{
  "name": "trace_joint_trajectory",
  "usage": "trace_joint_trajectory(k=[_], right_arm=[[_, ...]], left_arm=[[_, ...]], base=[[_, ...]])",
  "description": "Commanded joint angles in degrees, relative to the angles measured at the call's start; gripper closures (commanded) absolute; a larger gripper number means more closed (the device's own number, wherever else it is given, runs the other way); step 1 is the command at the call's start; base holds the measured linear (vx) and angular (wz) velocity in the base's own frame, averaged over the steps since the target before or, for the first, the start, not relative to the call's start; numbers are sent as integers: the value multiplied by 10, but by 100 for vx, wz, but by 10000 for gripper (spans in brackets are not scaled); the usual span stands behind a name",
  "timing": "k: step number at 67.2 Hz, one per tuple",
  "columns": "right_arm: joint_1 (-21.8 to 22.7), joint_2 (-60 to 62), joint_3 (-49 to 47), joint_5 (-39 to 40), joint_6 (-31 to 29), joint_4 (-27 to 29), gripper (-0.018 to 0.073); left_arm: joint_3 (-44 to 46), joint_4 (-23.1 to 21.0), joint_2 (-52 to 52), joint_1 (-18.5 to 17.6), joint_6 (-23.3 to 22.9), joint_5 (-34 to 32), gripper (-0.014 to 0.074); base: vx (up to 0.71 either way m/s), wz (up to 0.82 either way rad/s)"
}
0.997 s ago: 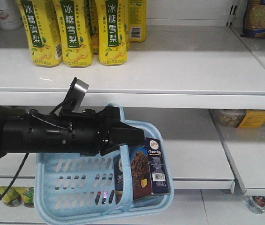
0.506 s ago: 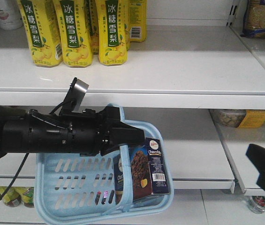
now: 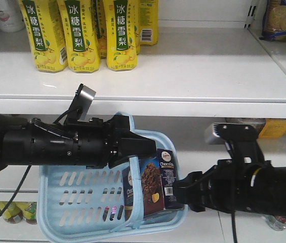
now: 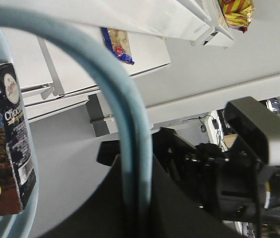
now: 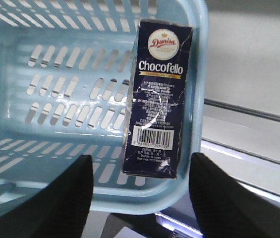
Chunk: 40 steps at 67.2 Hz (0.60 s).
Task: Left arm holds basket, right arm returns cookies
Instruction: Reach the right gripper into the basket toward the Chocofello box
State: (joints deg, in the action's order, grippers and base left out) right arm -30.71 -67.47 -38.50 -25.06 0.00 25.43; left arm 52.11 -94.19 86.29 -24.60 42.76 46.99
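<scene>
Blue basket clamped in left gripper, cookies upright inside; right gripper spread apart, facing cookies

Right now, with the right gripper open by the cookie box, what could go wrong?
The cookies stand beside the basket wall, so a finger of the right gripper could catch the rim. The basket hangs only by its handle in the left gripper; a push may swing it.
</scene>
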Motion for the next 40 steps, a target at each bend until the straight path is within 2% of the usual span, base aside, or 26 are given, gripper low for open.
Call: trace_joint_trajectory(k=[1,21,31,40], right_arm=[[-1,-39,-39,26,-31,26,138],[-1,-103,-80,17,-46,36,38],[-1,-127,-86,24,-50,36,27],[-1,-147,-86,30,-76,61,27]], left_arm=[[22,-74,-26,2,11,1,600],[22,-74,-26,2,11,1,600],[22,-74,-26,2,11,1,600],[22,-74,-26,2,11,1,600]], base=[[0,0],[0,0],[0,0],[0,0]])
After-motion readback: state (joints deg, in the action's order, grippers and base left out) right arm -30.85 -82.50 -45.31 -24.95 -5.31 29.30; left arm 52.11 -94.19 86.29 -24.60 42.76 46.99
